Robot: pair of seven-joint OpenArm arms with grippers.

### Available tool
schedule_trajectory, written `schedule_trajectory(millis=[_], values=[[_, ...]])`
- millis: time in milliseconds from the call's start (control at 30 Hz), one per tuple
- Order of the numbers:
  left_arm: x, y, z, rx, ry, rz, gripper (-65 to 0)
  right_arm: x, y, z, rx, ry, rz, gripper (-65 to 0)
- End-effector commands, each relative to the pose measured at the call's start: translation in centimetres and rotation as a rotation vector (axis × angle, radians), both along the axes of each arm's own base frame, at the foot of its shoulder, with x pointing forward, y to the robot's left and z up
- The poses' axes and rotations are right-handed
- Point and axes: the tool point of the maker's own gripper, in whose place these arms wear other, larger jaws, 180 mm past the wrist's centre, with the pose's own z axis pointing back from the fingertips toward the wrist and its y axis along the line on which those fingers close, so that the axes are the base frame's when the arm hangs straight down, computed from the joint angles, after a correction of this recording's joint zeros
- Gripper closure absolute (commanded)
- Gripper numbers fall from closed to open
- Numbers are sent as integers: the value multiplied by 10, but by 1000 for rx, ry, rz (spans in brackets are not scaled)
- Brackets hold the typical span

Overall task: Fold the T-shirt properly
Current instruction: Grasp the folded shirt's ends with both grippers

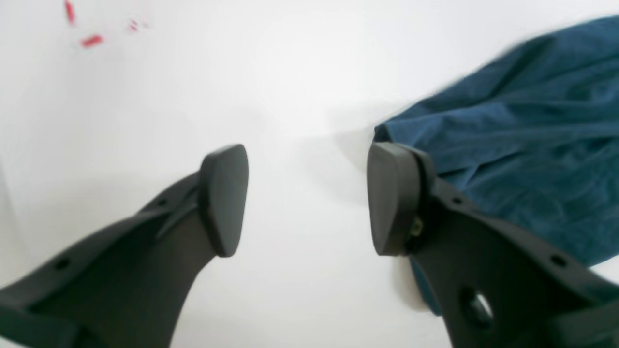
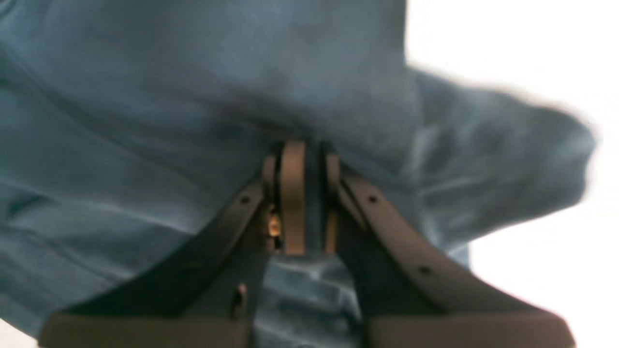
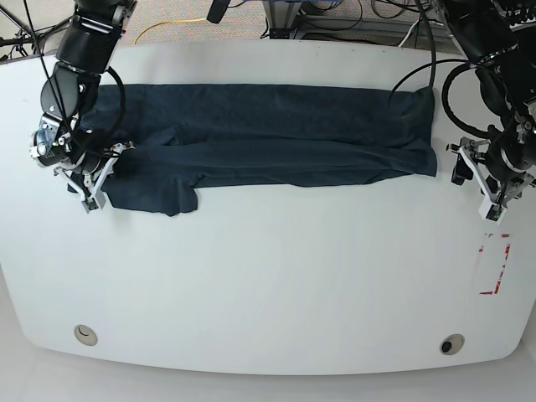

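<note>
Now our right gripper pinches the dark navy soft-cloth T-shirt; left gripper, jaws apart beside hem, should grab w/o bunching.

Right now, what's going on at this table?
A two-armed robot is folding a dark navy T-shirt lying as a long band across the white table. The right gripper is shut on the T-shirt at its end. The left gripper is open, empty, over bare table just beside the other end, not gripping cloth.
</note>
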Motion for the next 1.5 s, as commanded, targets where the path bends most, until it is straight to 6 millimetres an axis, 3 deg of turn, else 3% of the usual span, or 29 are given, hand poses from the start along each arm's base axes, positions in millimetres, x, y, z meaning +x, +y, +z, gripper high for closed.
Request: schedule_trajectory(millis=[0, 67, 133, 300, 400, 733, 900, 1133, 1333, 1400, 1467], values=[[7, -11, 7, -23, -40, -13, -360, 15, 1, 25, -17, -70, 11, -57], [7, -20, 2, -42, -35, -22, -360, 16, 2, 30, -29, -80, 15, -70], [9, -33, -4, -65, -23, -47, -360, 21, 3, 37, -32, -101, 18, -122], [14, -65, -12, -103, -27, -126, -360, 35, 3, 49, -28, -135, 16, -365], [14, -72, -14, -106, -21, -149, -360, 50, 3, 52, 1, -150, 4, -442], [14, -73, -14, -98, -19, -159, -360, 83, -6, 32, 143, -126, -63, -438], [13, -73, -15, -99, -14, -159, -360, 90, -8, 19, 208, -118, -98, -438], [8, -73, -20, -101, -2, -159, -360, 85, -17, 6, 229, -69, -125, -438], [8, -74, -20, -101, -1, -160, -360, 82, -12, 1, 236, -54, -122, -436], [8, -74, -20, -101, -1, -160, -360, 83, -5, -1, 249, -53, -117, -411], [8, -74, -20, -101, -1, -160, -360, 83, -2, -2, 255, -52, -114, -336]])
